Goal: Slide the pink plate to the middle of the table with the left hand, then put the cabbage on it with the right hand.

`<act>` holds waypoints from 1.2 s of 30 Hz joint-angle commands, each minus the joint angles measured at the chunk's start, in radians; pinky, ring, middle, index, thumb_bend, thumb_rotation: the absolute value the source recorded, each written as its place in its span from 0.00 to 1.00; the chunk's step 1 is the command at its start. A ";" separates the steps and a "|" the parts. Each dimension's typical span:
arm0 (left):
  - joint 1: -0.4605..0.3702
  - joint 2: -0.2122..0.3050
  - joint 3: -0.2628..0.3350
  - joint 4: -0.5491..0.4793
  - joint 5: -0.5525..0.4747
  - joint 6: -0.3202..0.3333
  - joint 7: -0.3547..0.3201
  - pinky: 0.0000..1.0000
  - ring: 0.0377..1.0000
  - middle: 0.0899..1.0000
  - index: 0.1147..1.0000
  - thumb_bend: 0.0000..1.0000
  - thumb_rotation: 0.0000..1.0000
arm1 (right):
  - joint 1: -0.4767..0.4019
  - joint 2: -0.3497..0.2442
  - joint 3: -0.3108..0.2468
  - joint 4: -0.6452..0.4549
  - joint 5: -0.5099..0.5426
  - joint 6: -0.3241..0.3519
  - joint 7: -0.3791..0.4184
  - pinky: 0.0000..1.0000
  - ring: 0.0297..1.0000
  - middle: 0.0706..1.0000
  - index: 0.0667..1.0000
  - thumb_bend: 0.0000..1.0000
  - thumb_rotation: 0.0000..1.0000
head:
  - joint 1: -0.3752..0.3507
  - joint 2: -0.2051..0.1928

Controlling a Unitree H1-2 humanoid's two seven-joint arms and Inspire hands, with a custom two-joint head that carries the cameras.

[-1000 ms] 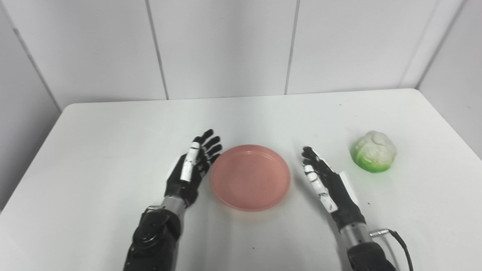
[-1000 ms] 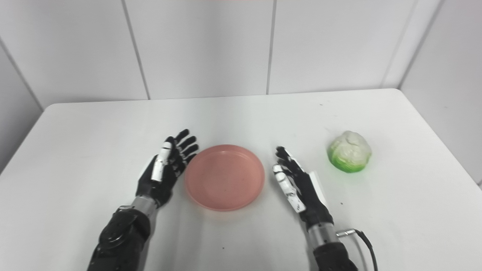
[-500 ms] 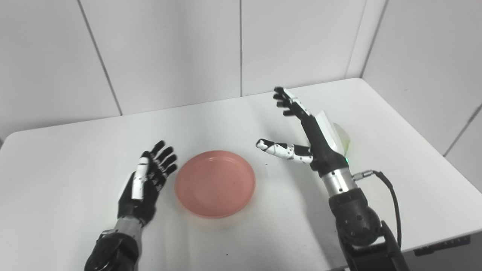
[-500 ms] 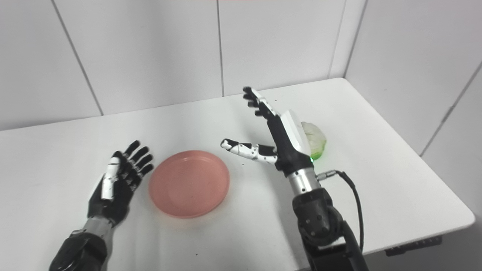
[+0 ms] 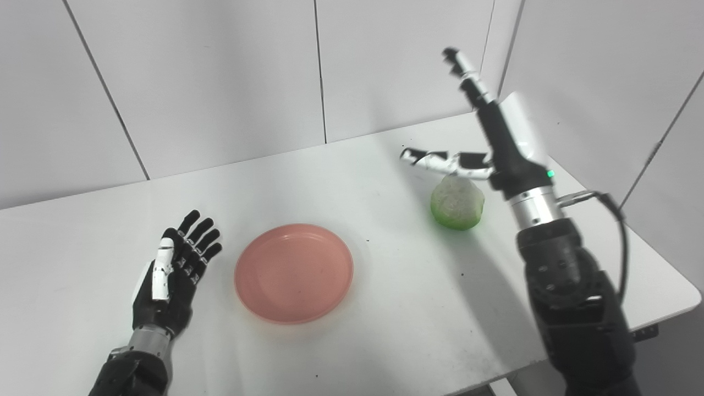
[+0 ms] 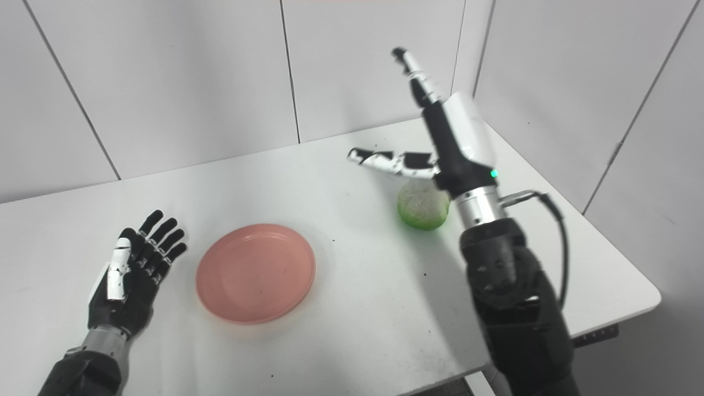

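The pink plate [image 5: 294, 272] lies flat near the middle of the white table [image 5: 357, 181], empty. My left hand [image 5: 170, 272] rests open, palm up, on the table just left of the plate, apart from it. The green and white cabbage [image 5: 457, 202] sits on the table at the right. My right hand [image 5: 492, 135] is raised above the cabbage, open, fingers pointing up and thumb stretched out to the left. It holds nothing and does not touch the cabbage. In the right eye view the right wrist [image 6: 473, 198] hides part of the cabbage [image 6: 421, 206].
The table's right edge and front right corner [image 5: 682, 286] are close to my right arm. White panelled walls stand behind the table and on the right. A black cable [image 5: 610, 220] hangs from the right wrist.
The camera has turned right, shifting the whole picture. My right hand has risen from the table and moved right to above the cabbage, opening its thumb wide. The left hand has moved a little left, away from the plate, which stays put.
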 commanded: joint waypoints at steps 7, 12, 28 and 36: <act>0.023 0.022 0.008 0.074 -0.008 0.037 -0.004 0.90 0.90 0.90 0.89 0.46 1.00 | 0.043 -0.077 -0.065 -0.035 -0.065 0.138 0.034 0.88 1.00 1.00 1.00 1.00 0.54 | -0.014 0.003; 0.020 0.025 0.011 0.080 -0.015 0.039 -0.002 0.90 0.90 0.90 0.88 0.46 1.00 | 0.086 -0.081 -0.059 -0.019 -0.088 0.186 0.056 0.84 0.99 1.00 1.00 1.00 0.54 | -0.023 0.005; 0.016 0.040 0.019 0.087 -0.036 0.048 -0.009 0.90 0.89 0.90 0.88 0.46 1.00 | 0.107 -0.076 0.001 0.162 -0.013 0.176 0.051 0.82 0.95 1.00 1.00 1.00 0.52 | -0.034 0.013; 0.013 0.054 0.020 0.107 -0.036 0.028 -0.035 0.90 0.89 0.90 0.88 0.45 1.00 | 0.065 -0.082 0.042 0.293 0.026 0.173 0.048 0.83 0.96 1.00 1.00 1.00 0.51 | -0.040 0.019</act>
